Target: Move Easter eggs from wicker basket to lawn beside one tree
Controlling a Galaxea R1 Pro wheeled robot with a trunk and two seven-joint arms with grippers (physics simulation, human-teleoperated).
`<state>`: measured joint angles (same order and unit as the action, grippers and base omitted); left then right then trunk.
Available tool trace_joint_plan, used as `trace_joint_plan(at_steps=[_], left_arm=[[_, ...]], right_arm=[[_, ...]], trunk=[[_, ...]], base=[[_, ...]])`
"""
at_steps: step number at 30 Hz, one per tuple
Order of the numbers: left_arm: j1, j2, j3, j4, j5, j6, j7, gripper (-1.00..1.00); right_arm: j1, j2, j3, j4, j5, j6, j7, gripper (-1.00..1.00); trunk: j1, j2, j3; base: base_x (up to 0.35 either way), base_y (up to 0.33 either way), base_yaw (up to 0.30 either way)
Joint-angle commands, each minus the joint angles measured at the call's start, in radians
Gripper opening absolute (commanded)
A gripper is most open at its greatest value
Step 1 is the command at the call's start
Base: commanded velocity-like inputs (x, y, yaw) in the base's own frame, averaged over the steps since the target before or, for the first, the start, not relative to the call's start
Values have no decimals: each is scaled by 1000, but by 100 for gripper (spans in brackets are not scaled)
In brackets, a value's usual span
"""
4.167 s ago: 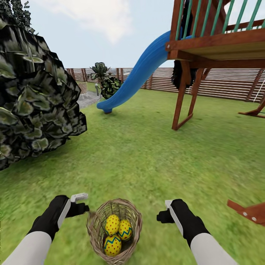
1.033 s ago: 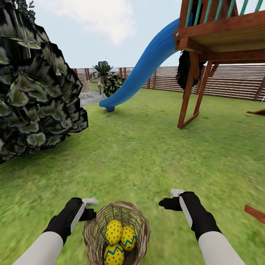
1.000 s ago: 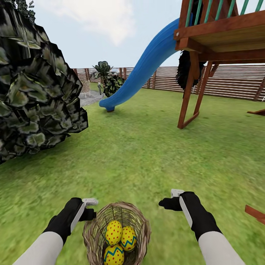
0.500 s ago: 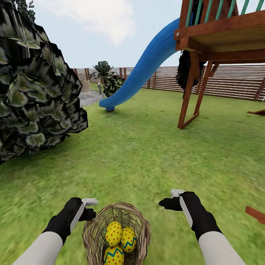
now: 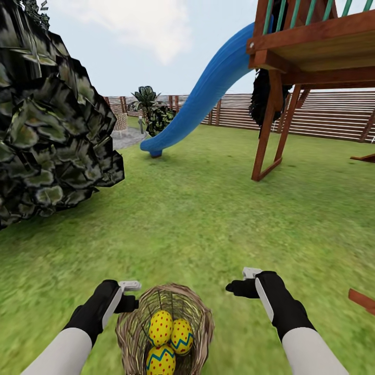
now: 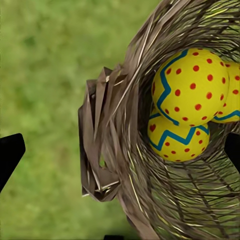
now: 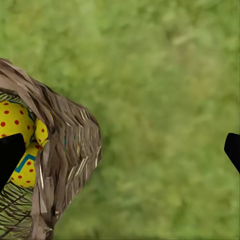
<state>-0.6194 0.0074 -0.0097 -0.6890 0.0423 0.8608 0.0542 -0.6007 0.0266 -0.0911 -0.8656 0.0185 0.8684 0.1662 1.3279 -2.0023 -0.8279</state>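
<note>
A small round brown open-weave wicker basket [image 5: 165, 328] stands on the broad bright green lawn [image 5: 208, 219] at the near edge of the view, holding three yellow eggs with red dots and blue zigzag bands [image 5: 165, 339] clustered together inside it. The black left gripper [image 5: 130, 296] sits just beside the basket's rim on that side, while the black right gripper [image 5: 240, 281] hovers over bare grass, apart from the basket; the set of the jaws cannot be determined for either. Beyond stand a dark leafy bush [image 5: 49, 130], a blue plastic slide [image 5: 203, 96] descending from a brown wooden play tower [image 5: 307, 57], a slatted wooden fence [image 5: 323, 117] and a short palm-like plant [image 5: 146, 99].
</note>
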Motion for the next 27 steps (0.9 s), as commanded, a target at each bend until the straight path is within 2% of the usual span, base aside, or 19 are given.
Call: trace_joint_plan(at_steps=[1,27], left_arm=[[0,1,-1,-1,5,4,6,100],[0,13,3,-1,5,3,7,100]], right_arm=[[-1,1,-4,-1,2,4,4,100],[-1,6,-4,-1,3,4,4,100]], trunk=[[4,-8,-4],[103,-190,-86]], base=[[0,0,0],[0,0,0]])
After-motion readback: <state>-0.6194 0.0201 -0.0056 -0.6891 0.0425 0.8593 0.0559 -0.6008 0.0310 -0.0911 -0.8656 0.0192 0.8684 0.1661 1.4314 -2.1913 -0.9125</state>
